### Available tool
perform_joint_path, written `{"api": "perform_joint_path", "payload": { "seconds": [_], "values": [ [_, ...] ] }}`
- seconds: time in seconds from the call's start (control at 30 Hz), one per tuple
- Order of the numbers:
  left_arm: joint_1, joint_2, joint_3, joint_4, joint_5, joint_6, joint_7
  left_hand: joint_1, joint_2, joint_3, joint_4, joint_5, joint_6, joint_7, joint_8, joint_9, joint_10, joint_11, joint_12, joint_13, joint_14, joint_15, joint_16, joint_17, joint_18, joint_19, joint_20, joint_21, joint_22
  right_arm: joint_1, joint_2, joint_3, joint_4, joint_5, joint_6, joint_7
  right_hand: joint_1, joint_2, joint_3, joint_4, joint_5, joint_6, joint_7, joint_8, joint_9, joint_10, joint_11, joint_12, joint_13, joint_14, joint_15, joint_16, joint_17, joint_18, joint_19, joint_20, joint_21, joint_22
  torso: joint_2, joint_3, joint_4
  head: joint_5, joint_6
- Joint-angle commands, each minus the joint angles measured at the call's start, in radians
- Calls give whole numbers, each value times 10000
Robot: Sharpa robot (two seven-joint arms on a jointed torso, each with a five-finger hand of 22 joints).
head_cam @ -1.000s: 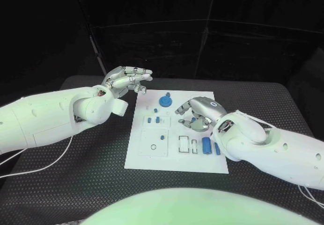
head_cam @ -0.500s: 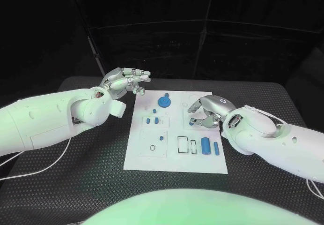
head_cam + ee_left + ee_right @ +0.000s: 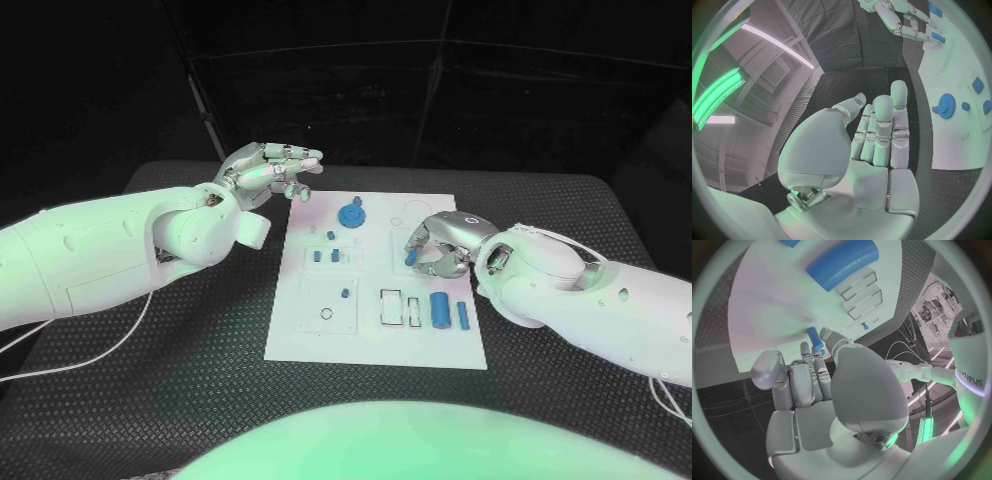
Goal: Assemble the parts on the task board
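- A small blue peg (image 3: 413, 256) sits pinched in the fingertips of the right hand (image 3: 444, 243), over the right middle of the white board (image 3: 378, 345); the right wrist view shows the same peg (image 3: 816, 338) caught between closed fingers
- Over the last second that hand has drawn back toward the right edge of the board and curled tighter, so the peg now looks lifted, or nearly so; I judge the pick done and the placing not yet done
- The other blue parts lie where they were: the round gear (image 3: 353, 214) at the far end, small pieces left of centre, a thick cylinder (image 3: 440, 310) and a thin bar (image 3: 463, 316) near the front right
- The left hand (image 3: 271, 168) hovers beyond the far left corner of the board, much as before, fingers loosely bent and apart, holding nothing
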Motion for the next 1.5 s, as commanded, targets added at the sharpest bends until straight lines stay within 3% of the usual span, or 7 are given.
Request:
{"api": "perform_joint_path", "payload": {
  "seconds": [0.03,0.4,0.53,0.83,1.13,1.33,1.5],
  "values": [
    [16,6,9,8,13,122,32,-94,-2,-76,12,37,-75,20,61,-1,-83,3,25,11,-56,16,-32,-10,183,7,50,-39,-8,17,49,9,-25,-110,447,-70,80,127,-31,49,-6,161,-12,81,17,206,-11,131,2,188,-6,99,83,33,109,-60,10,78,-7,8,8,7,2],
    [16,12,9,-7,13,126,25,-94,-2,-76,12,37,-75,20,61,-1,-83,3,25,11,-56,16,-32,-10,183,7,50,-39,-8,17,177,9,-159,-111,163,-5,122,460,347,280,-120,819,-37,215,66,1319,-189,358,-19,347,-139,183,196,-77,500,-174,340,606,-7,13,-11,24,2],
    [16,16,9,-10,13,133,12,-94,-2,-76,12,37,-75,20,61,-1,-83,3,25,11,-56,16,-32,-10,183,7,50,-39,-8,17,221,9,-227,-112,-8,-58,59,523,395,419,-569,989,-66,225,65,1583,-242,285,-17,390,-187,237,272,-105,591,-227,428,749,1,14,-9,-15,2],
    [16,21,9,-27,13,143,-13,-94,-2,-76,12,37,-75,20,61,-1,-83,3,25,11,-56,16,-32,-10,183,7,50,-39,-8,16,334,10,-324,-253,-796,-130,430,843,762,292,-842,1345,-161,338,100,1955,-348,185,8,456,-288,374,458,-179,766,-317,668,1138,-4,13,4,4,2],
    [16,-7,8,-48,13,161,-34,-94,-2,-76,12,37,-75,20,61,-1,-83,3,25,11,-56,16,-32,-10,183,7,50,-39,-8,13,120,15,153,-296,-1647,103,432,829,833,272,-892,1471,-201,377,113,2106,-389,130,22,478,-321,435,536,-195,806,-355,726,1226,-18,21,-16,21,2],
    [12,-6,7,-76,13,170,-31,-94,-2,-76,12,37,-75,20,61,-1,-83,3,25,11,-56,16,-32,-10,183,7,50,-39,-8,12,-60,418,847,-30,-2050,309,453,794,869,238,-809,1496,-202,376,111,2140,-394,80,21,481,-333,447,548,-195,809,-372,730,1229,-21,14,-1,45,2],
    [10,30,5,-102,13,176,-24,-104,15,-103,22,39,-85,19,77,1,-95,3,46,14,-62,18,-29,-20,184,9,55,-50,-25,10,61,528,1343,345,-2187,519,452,778,873,232,-782,1500,-200,373,109,2149,-394,65,20,483,-335,457,562,-195,810,-376,732,1232,-7,9,10,100,2]
  ]
}}
